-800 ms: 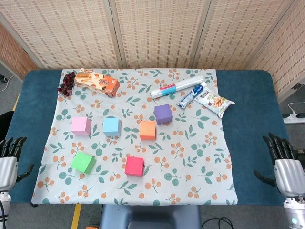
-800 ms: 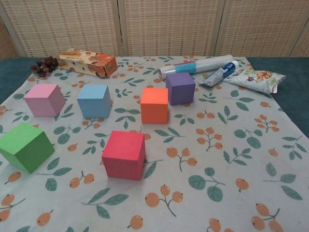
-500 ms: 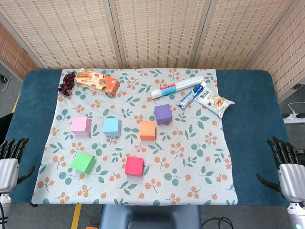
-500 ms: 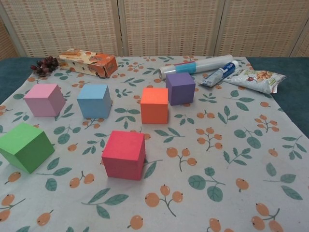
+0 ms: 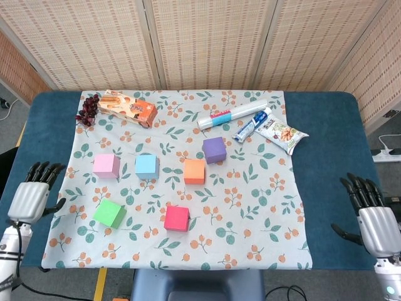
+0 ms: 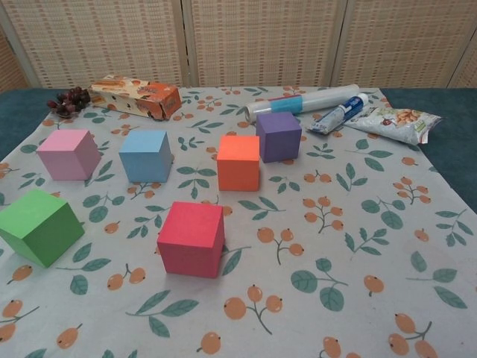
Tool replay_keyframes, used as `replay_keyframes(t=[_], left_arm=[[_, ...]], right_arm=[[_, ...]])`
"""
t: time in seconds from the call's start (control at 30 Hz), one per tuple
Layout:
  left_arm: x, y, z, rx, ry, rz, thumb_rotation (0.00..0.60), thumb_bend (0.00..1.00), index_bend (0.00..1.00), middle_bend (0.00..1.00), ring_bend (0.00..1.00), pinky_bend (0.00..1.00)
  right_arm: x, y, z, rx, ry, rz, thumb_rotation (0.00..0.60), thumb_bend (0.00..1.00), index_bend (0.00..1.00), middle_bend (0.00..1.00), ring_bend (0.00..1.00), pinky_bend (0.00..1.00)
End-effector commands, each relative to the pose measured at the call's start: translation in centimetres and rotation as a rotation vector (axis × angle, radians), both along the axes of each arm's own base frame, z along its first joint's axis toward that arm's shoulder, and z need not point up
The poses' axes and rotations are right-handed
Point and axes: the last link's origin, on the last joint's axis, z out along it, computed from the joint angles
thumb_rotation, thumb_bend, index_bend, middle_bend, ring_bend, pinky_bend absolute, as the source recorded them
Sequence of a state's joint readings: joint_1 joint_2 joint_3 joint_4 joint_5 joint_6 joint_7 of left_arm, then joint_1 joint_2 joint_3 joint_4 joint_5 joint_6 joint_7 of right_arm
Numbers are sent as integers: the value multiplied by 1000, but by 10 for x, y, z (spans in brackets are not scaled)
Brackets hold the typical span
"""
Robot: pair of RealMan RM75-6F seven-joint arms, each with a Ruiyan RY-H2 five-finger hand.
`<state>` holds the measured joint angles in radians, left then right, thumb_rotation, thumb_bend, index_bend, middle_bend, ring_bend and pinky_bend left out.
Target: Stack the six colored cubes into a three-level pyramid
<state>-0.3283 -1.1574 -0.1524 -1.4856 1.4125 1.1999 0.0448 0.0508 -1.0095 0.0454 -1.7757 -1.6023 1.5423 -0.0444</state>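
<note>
Since earlier, left hand (image 5: 29, 199) has moved inward, empty, fingers spread; right hand (image 5: 374, 224) likewise empty, wrist cropped.

Snack box (image 6: 135, 97): printed artwork on an orange carton; no lettering resolves in either view.
Plastic-wrap roll (image 6: 304, 102): blue and red label band; print too small to read.
Toothpaste tube (image 6: 339, 113): blue and white print; brand not legible.
Nut packet (image 6: 395, 121): picture of nuts on the face; text not legible.
Cubes: plain coloured faces, no markings.
Legible text, numbers or signs: none.
</note>
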Motion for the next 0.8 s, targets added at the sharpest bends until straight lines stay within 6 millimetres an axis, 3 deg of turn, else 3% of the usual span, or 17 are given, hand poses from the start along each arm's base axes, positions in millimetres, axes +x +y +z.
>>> replay_keyframes(t=[0.03,0.23,0.43,0.8], left_arm=[[11,56,-1,-58,14,17,600,292,167,136,68,54],[17,94,-21,-159,42,75,600,296,81,57,5,49],[17,119,-35,-235,-12,168,600,307,20,1,0,42],[27,130,-55,-328,-59,192,600,315,0,0,0,41]], right_arm=[[4,-6,2,1,3,11,600,0,0,0,0,0],[7,-17,3,0,14,9,600,0,0,0,0,0],[7,-24,0,9,16,2,600,0,0,0,0,0],[5,-30,-1,12,15,-7,600,0,0,0,0,0]])
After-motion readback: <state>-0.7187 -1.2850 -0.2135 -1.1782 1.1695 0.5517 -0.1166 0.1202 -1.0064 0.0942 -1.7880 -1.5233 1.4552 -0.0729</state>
